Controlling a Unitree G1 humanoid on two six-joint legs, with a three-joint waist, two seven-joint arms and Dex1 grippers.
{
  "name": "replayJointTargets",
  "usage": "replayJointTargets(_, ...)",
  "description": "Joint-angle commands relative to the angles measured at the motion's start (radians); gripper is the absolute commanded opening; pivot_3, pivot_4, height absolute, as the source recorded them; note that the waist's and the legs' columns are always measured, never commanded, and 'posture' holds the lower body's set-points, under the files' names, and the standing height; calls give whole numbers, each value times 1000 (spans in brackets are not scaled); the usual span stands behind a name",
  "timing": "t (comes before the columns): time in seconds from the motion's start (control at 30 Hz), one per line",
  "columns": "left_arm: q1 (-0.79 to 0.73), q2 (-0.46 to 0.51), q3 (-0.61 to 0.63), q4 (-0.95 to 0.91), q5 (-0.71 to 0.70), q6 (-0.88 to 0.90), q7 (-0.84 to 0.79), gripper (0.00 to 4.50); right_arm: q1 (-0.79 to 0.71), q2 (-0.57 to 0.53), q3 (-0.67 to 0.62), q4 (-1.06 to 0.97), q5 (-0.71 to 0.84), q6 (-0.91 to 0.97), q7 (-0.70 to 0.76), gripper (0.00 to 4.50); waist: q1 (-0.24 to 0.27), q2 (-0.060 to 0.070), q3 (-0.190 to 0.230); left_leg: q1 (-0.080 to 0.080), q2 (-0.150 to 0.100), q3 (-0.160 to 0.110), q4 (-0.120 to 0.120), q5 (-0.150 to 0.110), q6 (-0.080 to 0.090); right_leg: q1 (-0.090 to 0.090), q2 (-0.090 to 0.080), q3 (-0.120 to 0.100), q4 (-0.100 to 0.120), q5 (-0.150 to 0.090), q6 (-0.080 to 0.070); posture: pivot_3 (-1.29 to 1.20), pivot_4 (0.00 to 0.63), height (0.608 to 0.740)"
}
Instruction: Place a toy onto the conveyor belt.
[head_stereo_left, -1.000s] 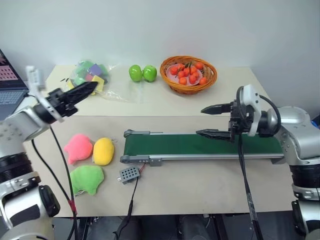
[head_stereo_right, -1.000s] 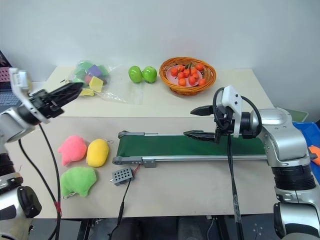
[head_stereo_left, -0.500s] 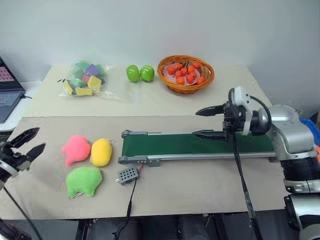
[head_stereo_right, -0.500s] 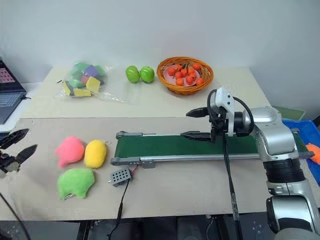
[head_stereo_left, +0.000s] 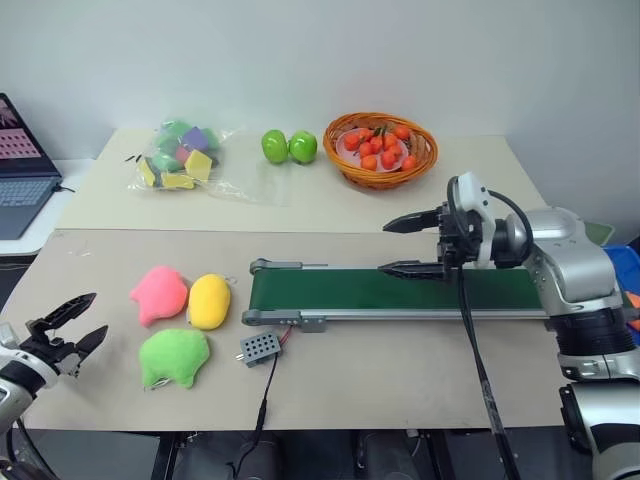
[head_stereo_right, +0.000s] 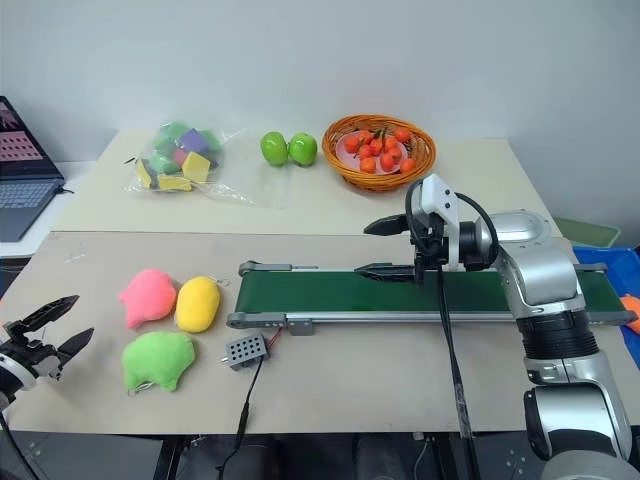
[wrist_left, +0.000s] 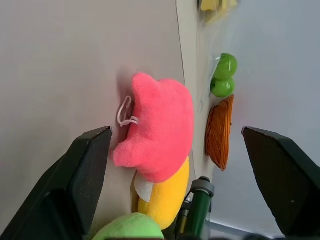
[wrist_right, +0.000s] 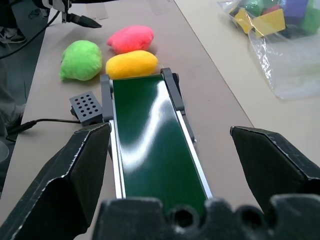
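Observation:
The pink toy (head_stereo_left: 158, 294) lies on the table's left part, touching a yellow plush (head_stereo_left: 208, 301), with a green plush (head_stereo_left: 173, 357) just in front of them. My left gripper (head_stereo_left: 72, 325) hovers open and empty near the table's front left corner, left of the toy and apart from it. Its wrist view looks straight at the toy (wrist_left: 159, 127). The conveyor belt (head_stereo_left: 400, 290) runs across the middle of the table with nothing on it. My right gripper (head_stereo_left: 402, 246) hangs open over the belt's middle, pointing left.
A small grey box (head_stereo_left: 258, 347) with a cable sits before the belt's left end. At the back stand a wicker basket of oranges (head_stereo_left: 380, 148), two green apples (head_stereo_left: 289, 146) and a bag of coloured blocks (head_stereo_left: 180, 157). A laptop (head_stereo_left: 20, 165) is at the far left.
My left gripper has dropped from above the back left of the table down to its front left corner, staying open. The right gripper has kept its place over the belt.

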Motion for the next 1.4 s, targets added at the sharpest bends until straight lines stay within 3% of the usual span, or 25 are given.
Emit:
replayJointTargets(0.03,-21,-3,-20,24,3,-23,-1,4431,-7,-17,-32,-31,8,-8,-4,4500,0,0,0,0,0,0,0,0,0,0,0,0,0,0,0,0,150,738)
replayJointTargets(0.4,-125,-45,-200,115,74,-88,-82,4431,25,-72,-66,-93,25,24,-22,4500,3,0,0,0,0,0,0,1,-1,0,0,0,0,0,0,0,150,738)
replayJointTargets(0.73,-238,-71,-290,228,139,-187,-140,4431,74,-114,-102,-167,42,69,-49,4500,6,0,0,0,-1,0,0,1,-1,1,0,0,0,0,0,0,150,738)
replayJointTargets(0.83,-254,-73,-314,243,150,-198,-167,3706,82,-123,-107,-179,47,76,-56,4500,4,0,0,0,-1,0,0,1,-1,1,-1,0,0,0,0,0,150,738)
replayJointTargets(0.93,-262,-67,-322,257,155,-209,-183,2524,87,-127,-108,-185,52,78,-63,4500,3,0,0,0,-1,0,0,1,-1,1,-1,0,0,0,0,0,150,738)
replayJointTargets(1.17,-288,-18,-273,280,132,-249,-188,299,79,-120,-95,-173,52,69,-68,4500,3,0,0,0,-1,0,0,1,-1,1,-1,0,0,0,0,0,150,738)
replayJointTargets(1.27,-331,37,-210,282,84,-233,-188,299,67,-108,-83,-158,47,59,-67,4500,1,-2,0,-1,-1,-1,0,1,-1,0,0,0,0,0,0,0,150,738)
replayJointTargets(1.4,-428,62,-215,224,64,-196,-176,299,51,-90,-68,-139,39,46,-61,4500,2,-2,0,-1,-1,-1,0,1,-1,0,0,0,0,0,0,0,150,738)
